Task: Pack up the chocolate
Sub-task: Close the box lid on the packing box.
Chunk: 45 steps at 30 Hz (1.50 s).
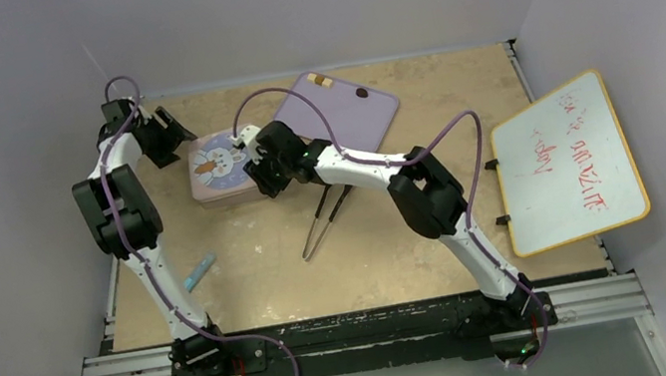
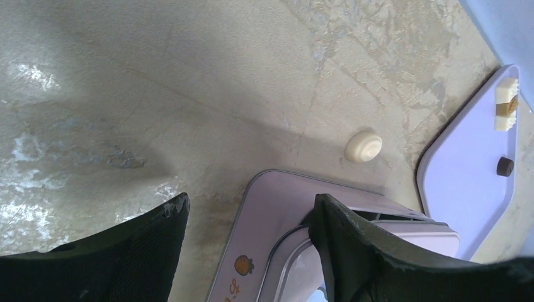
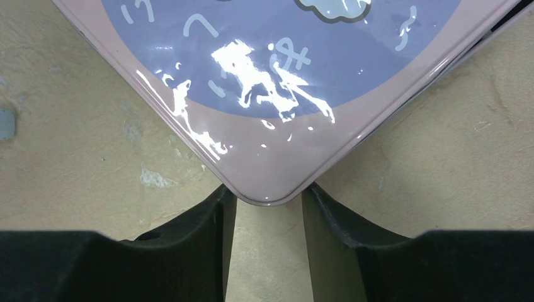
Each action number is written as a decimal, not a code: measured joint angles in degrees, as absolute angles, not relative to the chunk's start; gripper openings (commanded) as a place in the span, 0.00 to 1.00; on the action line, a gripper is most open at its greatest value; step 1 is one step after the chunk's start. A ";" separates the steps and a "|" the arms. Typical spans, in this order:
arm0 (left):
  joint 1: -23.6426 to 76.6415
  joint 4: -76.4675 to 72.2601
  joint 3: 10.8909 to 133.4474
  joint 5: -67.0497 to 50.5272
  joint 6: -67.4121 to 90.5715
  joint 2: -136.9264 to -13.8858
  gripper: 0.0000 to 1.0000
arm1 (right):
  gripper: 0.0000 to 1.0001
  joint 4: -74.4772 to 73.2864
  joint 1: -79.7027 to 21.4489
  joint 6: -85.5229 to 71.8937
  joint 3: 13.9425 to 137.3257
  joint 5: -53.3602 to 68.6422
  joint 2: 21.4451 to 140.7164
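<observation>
Chocolate shows in the left wrist view: a round cream piece (image 2: 363, 146) lies on the bare table, and cream and brown pieces (image 2: 505, 106) and a dark piece (image 2: 504, 166) sit on a lilac tray (image 2: 460, 189). From above, the pieces (image 1: 322, 80) lie at the far edge of the tray (image 1: 343, 116). A pink box with a bunny lid (image 1: 217, 166) stands left of the tray. My left gripper (image 2: 250, 201) is open and straddles the box's far corner (image 2: 277, 189). My right gripper (image 3: 267, 192) is open, with the lid's near corner (image 3: 264, 163) touching both fingertips.
Black tweezers (image 1: 324, 220) lie on the table in front of the box. A small blue item (image 1: 201, 269) lies near the left edge. A whiteboard (image 1: 567, 161) with red writing leans at the right side. Grey walls enclose the table.
</observation>
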State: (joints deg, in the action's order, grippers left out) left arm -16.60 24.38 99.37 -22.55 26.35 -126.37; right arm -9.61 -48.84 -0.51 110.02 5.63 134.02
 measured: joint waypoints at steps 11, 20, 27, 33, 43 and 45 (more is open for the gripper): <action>-16.73 27.11 103.57 -24.05 24.88 -128.92 0.74 | 0.57 -8.29 -48.69 -1.76 110.02 5.56 134.02; -17.37 30.98 108.64 -23.68 24.25 -129.95 0.75 | 0.59 -7.79 -48.69 -2.66 111.83 5.58 135.39; -17.89 32.36 109.19 -23.22 24.25 -129.95 0.71 | 0.58 -7.86 -48.69 -4.10 113.27 5.52 136.25; -18.00 33.87 108.99 -23.16 24.27 -129.14 0.72 | 0.68 -7.90 -48.69 -5.89 113.30 6.02 136.25; -18.00 33.30 95.79 -22.90 24.18 -114.32 0.66 | 0.67 -8.27 -46.85 -13.63 110.39 12.45 130.52; -18.00 33.19 95.18 -22.83 23.75 -113.43 0.65 | 0.63 -7.66 -45.84 -15.94 109.58 13.17 128.75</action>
State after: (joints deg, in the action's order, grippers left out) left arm -18.00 33.19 95.18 -22.83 23.75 -113.43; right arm -7.66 -45.84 -15.94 109.58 13.17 128.75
